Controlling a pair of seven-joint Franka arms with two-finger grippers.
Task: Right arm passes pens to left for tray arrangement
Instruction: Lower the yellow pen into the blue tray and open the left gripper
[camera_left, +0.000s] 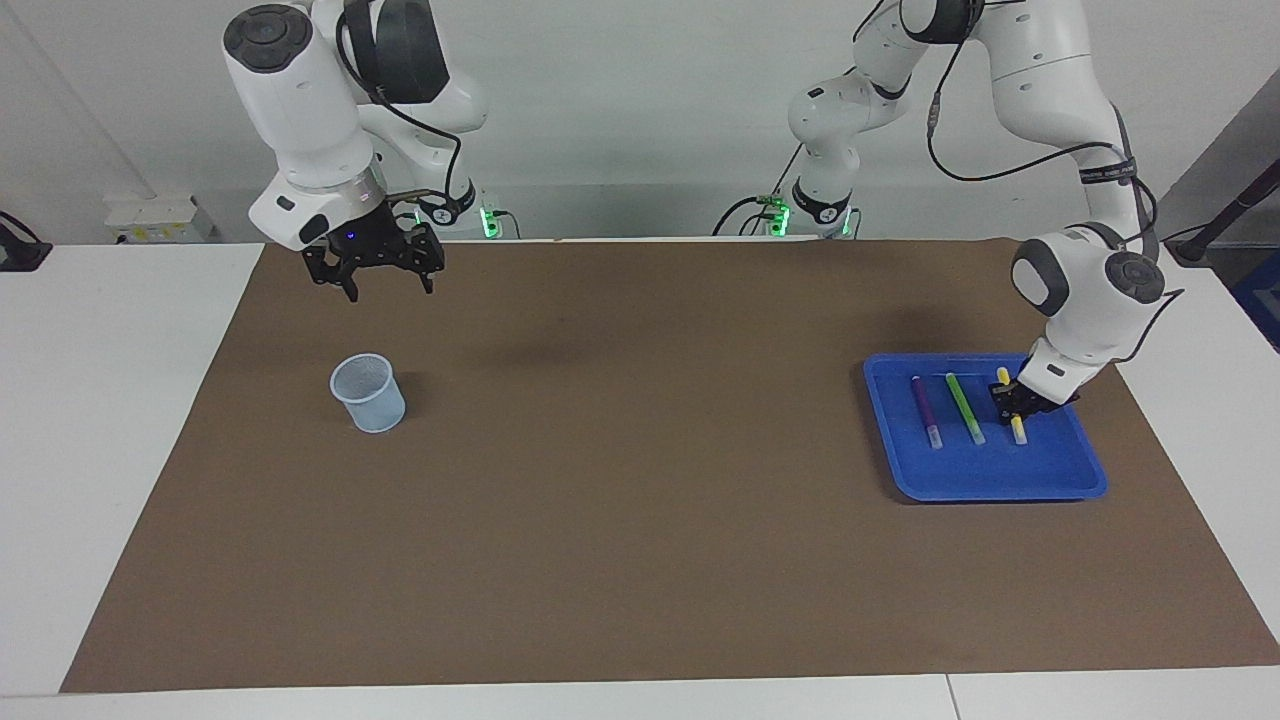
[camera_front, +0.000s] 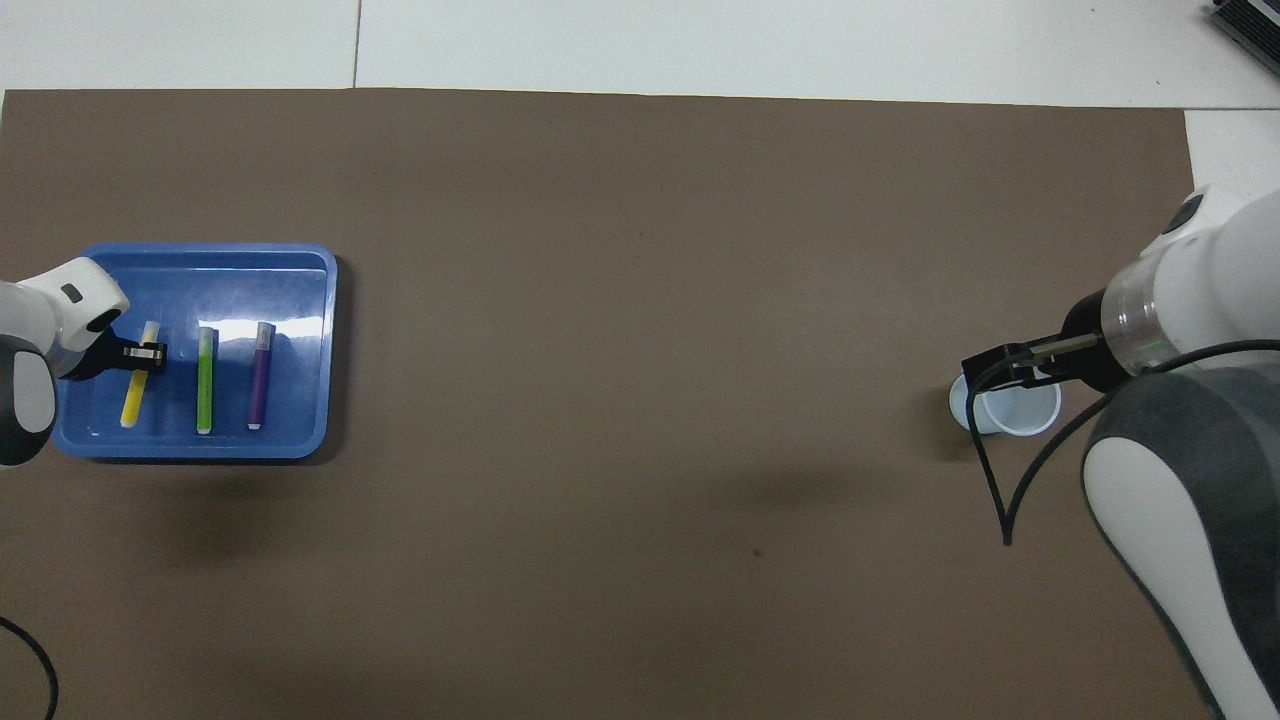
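Observation:
The blue tray (camera_left: 1000, 490) lies at the left arm's end of the table. In it the purple pen (camera_left: 925, 410) and the green pen (camera_left: 965, 407) lie side by side. My left gripper (camera_left: 1010, 400) is low inside the tray, shut on the yellow pen (camera_left: 1018, 430), which lies roughly parallel to the green one. Its pale end is down at the tray floor. From overhead the tray (camera_front: 190, 447), yellow pen (camera_front: 132, 402) and left gripper (camera_front: 148, 353) show the same. My right gripper (camera_left: 390, 288) hangs open and holds nothing, up over the mat at the right arm's end.
A small translucent pale-blue cup (camera_left: 369, 393) stands upright on the brown mat (camera_left: 640, 520), under the right gripper (camera_front: 985, 362) in the overhead view. White table surface borders the mat on three sides.

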